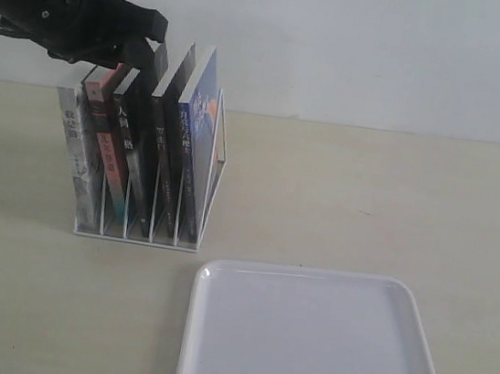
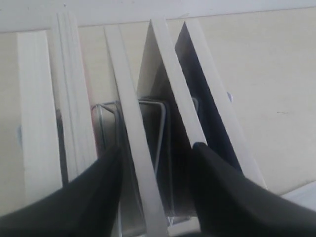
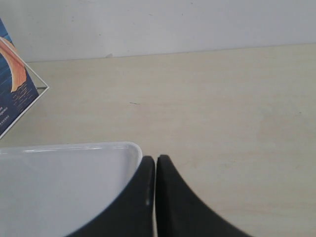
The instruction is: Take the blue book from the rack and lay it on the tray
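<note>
I judge the reach is in hand: the blue book stands rightmost in the rack, left of centre in the exterior frame, while the left tool hangs spread over its neighbours and must shift rightward before pinching. The right tool, clenched on nothing, hovers by the tray, lower right. Pale plain worktop, white wall.

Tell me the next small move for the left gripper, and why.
Probably shift the left gripper sideways, toward the right end of the rack as the exterior view shows it, before closing. Its open jaws sit over the black-spined books, while the blue book stands in the last slot, outside the jaws.
</note>
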